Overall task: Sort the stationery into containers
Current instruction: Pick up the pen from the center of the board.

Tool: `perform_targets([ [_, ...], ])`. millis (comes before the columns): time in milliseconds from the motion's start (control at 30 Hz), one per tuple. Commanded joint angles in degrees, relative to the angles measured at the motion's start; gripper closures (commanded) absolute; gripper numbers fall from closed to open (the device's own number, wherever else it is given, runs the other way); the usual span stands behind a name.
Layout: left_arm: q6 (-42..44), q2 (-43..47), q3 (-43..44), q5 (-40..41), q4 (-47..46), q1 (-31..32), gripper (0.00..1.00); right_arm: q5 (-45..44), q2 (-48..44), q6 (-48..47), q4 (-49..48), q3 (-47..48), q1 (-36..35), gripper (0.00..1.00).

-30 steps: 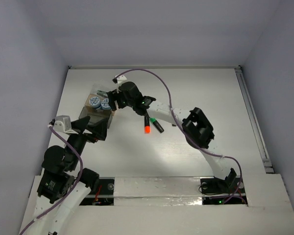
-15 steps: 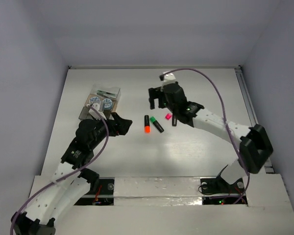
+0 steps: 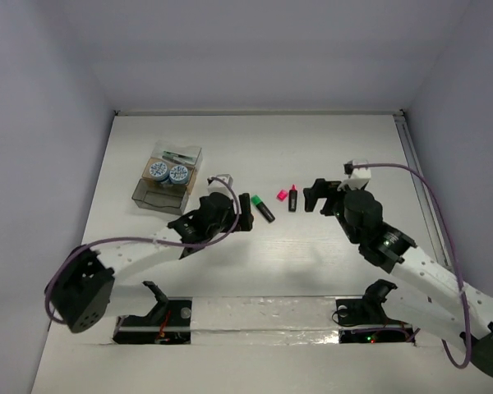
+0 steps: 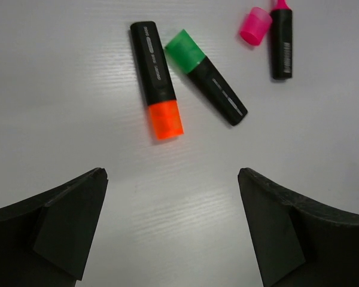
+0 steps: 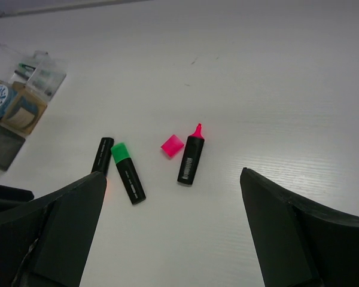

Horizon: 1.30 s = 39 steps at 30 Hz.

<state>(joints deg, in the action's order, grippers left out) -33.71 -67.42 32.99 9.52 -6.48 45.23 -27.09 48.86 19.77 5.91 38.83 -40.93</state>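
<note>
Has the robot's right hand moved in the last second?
Yes. The right hand has swung rightward, away from the containers, and now sits just right of the pink marker.

Lab robot cell: white table (image 3: pixel 329 263) boxed in by plain pale walls (image 3: pixel 255 49), two arms (image 3: pixel 419 267) bolted at its near edge, purple cables (image 3: pixel 427 193) looping off them, LEDs (image 3: pixel 367 337) lit at the bases.

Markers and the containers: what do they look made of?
The orange marker and green marker look like hard plastic: smooth black barrels with printed labels, brightly coloured caps. The containers look like clear rigid plastic, their contents showing through; the tan base may be cardboard, hard to tell.
</note>
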Motion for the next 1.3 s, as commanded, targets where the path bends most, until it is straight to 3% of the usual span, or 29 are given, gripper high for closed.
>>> perform_targets([
  [0,1.5,-6.7,5.7,9.5,-2.7,0.5,0.11,-4.7,-4.9,2.1,-3.3,-4.4,-0.2,0.00],
  [133,3.1,-15.0,9.5,11.9,-1.7,1.0,0.17,-3.9,-7.4,2.8,-3.6,-5.3,-0.2,0.00],
  [433,5.6,-24.5,15.2,14.0,-1.5,1.5,0.31,2.7,-4.0,4.2,-7.1,-6.2,-0.2,0.00],
  [833,7.3,-32.1,18.0,16.6,-2.7,2.6,0.50,3.7,-3.8,4.1,-7.8,-6.7,-0.2,0.01],
  [933,7.1,-32.9,17.6,17.5,-3.1,2.6,0.69,3.8,-3.4,4.1,-8.2,-6.8,-0.2,0.01],
  [967,6.9,-33.1,17.7,17.8,-2.8,2.6,0.82,3.7,-3.3,4.1,-8.1,-6.7,-0.2,0.01],
  [1000,6.6,-33.1,17.7,18.8,-2.5,2.6,0.86,3.7,-3.2,4.1,-8.1,-6.7,-0.2,0.01],
  [1133,6.1,-29.6,16.8,21.9,0.7,2.6,0.92,3.8,-2.8,4.1,-8.2,-6.7,-0.2,0.01],
  [1267,5.2,-18.2,15.0,26.2,4.1,2.6,0.94,4.4,-2.8,4.1,-8.1,-6.7,-0.2,0.01],
])
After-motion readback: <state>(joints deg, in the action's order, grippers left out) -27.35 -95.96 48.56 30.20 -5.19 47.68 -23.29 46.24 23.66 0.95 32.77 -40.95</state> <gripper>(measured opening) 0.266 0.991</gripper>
